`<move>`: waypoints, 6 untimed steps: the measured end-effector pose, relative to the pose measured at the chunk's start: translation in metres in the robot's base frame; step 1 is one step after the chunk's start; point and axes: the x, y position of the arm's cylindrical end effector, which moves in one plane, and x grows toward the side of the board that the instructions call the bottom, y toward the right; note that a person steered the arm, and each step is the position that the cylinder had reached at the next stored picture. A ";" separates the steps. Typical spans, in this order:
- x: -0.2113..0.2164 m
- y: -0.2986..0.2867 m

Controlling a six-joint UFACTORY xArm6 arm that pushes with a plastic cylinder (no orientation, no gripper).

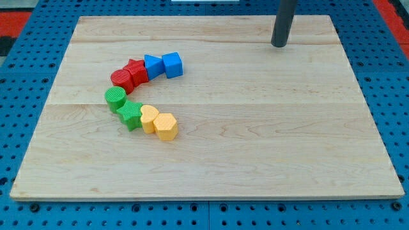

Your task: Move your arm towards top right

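My tip [279,45] rests on the wooden board [255,147] near the view's top right, far to the right of all the blocks. The blocks form a curved chain at the left centre. A blue cube [172,64] and a blue triangular block [153,66] lead it at the top. A red star block [136,69] and a red cylinder [121,78] follow. Below are a green cylinder [115,99] and a green star block [130,114]. A yellow rounded block [149,119] and a yellow hexagonal block [166,126] end the chain.
The board lies on a blue perforated table [25,57]. Red areas show at the view's top left corner [16,19] and top right corner [393,13].
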 end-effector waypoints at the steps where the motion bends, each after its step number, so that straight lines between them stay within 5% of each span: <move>1: 0.011 -0.002; 3: 0.004 0.018; 6: -0.065 0.041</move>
